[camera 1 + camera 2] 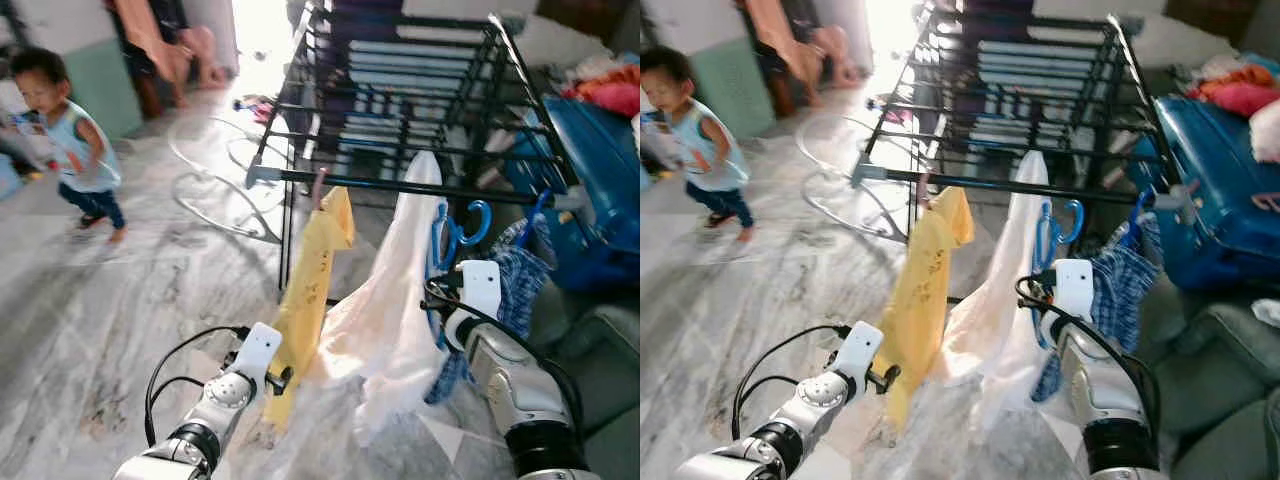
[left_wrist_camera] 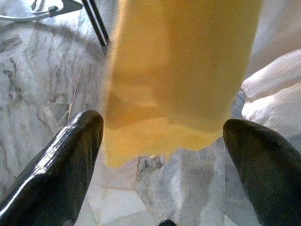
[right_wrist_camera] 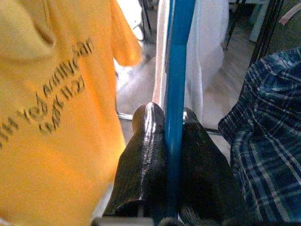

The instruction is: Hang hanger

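Head views: black drying rack (image 1: 420,90) at 12 o'clock, front rail (image 1: 420,186) carrying 3 garments: yellow shirt (image 1: 305,300) at 11, white garment (image 1: 390,310) at centre, blue plaid shirt (image 1: 515,280) at 1–2. Blue hanger (image 1: 452,232) w/ hook curled just under the rail, between white garment & plaid shirt, not clearly over the rail. Right wrist view adds what head views hide: right tool (image 3: 173,155) pressed together on the hanger's blue bar (image 3: 176,70), 2 black fingers (image 3: 141,160) flanking it, bar running straight up between them; dark printed lettering on the yellow shirt legible here, plaid weave close beside the fingers. Left wrist view adds the left tool (image 2: 162,155): spread wide, 2 fingers (image 2: 61,165) well apart, pinching nothing, hem of the yellow shirt hanging just ahead of the gap, marble floor (image 2: 47,84) beneath, rack leg (image 2: 96,23) beyond. Head views alone give the room: child (image 1: 70,140) at 10 o'clock on the floor, blurred; part of a 2nd person (image 1: 160,45) at 11, by the doorway; blue suitcase (image 1: 600,180) at 2 w/ pink clothes (image 1: 605,92) on top; grey sofa (image 1: 590,350) at 4. Count: 1 rack, 3 garments, 1 blue hanger in hand, 2 arms, 2 people, 1 suitcase.
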### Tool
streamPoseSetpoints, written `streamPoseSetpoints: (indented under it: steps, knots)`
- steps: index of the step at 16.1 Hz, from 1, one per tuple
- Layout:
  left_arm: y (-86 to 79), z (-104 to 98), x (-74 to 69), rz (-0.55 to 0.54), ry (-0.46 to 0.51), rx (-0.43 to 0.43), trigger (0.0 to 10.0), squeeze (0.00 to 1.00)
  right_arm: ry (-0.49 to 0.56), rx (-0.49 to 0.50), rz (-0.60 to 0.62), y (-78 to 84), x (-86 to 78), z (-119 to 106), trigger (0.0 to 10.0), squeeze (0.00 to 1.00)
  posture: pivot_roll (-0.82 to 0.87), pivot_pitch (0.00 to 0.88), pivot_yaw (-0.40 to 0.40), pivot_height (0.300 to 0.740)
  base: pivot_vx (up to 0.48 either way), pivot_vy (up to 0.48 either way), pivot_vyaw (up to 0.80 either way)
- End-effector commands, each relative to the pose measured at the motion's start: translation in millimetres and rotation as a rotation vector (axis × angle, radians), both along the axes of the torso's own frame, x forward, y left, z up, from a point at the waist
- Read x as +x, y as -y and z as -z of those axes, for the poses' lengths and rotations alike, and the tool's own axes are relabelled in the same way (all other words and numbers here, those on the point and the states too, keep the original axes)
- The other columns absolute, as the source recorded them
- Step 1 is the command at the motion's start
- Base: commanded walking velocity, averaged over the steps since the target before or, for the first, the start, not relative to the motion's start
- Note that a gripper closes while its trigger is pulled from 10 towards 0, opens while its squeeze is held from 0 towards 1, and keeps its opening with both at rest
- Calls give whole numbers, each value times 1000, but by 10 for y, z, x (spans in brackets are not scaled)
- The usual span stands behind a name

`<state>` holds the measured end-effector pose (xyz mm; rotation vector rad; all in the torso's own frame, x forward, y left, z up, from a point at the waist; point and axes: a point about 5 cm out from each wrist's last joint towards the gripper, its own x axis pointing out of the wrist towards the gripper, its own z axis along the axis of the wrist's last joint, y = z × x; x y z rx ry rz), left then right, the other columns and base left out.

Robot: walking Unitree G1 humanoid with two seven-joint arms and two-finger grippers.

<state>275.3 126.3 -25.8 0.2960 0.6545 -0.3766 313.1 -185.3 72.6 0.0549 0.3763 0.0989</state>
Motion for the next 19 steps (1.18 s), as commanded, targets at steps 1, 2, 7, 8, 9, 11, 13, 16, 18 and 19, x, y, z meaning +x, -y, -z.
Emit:
streamPoseSetpoints:
  steps: [1, 2, 7, 8, 9, 11, 13, 16, 18, 19]
  knots:
    - [-6, 26, -27, 1, -15, 8, 10000, 0, 90, -32, -30, -20, 149, -263, 10000, 0, 41, 0, -36, 740, 0, 0, 0]
    - [-10, 30, -32, -1, -16, 8, 10000, 0, 92, -28, -31, -19, 185, -295, 10000, 0, 51, 0, -39, 740, 0, 0, 0]
    - [-70, 53, -59, 5, -24, 33, 10000, 0, 25, -86, -50, -50, 449, -388, 10000, 0, 68, 0, -42, 740, 0, 0, 0]
    - [-92, 62, -68, 10, -28, 42, 10000, 0, 31, -84, -66, -86, 522, -428, 10000, 0, 78, 0, -44, 740, 0, 0, 0]
    - [-105, 68, -76, 22, -31, 53, 10000, 0, 31, -75, -71, -108, 573, -454, 10000, 0, 85, 0, -47, 740, 0, 0, 0]
    - [-139, 86, -98, 41, -37, 86, 10000, 0, 19, -38, -70, -127, 636, -471, 10000, 0, 106, 0, -53, 740, 0, 0, 0]
    - [-168, 107, -123, 46, -46, 103, 10000, 0, 10, -9, -60, -117, 668, -462, 10000, 0, 127, 0, -57, 740, 0, 0, 0]
    - [-243, 140, -170, 45, -59, 123, 10000, 0, -50, 42, -10, -37, 650, -336, 10000, 0, 162, 0, -67, 740, 0, 0, 0]
    - [-305, 172, -214, 35, -75, 138, 10000, 0, -96, 65, 12, -12, 588, -206, 10000, 0, 170, 0, -68, 740, 0, 0, 0]
    - [-319, 188, -236, 35, -82, 145, 10000, 0, -114, 80, 25, -2, 560, -150, 10000, 0, 170, 0, -67, 740, 0, 0, 0]
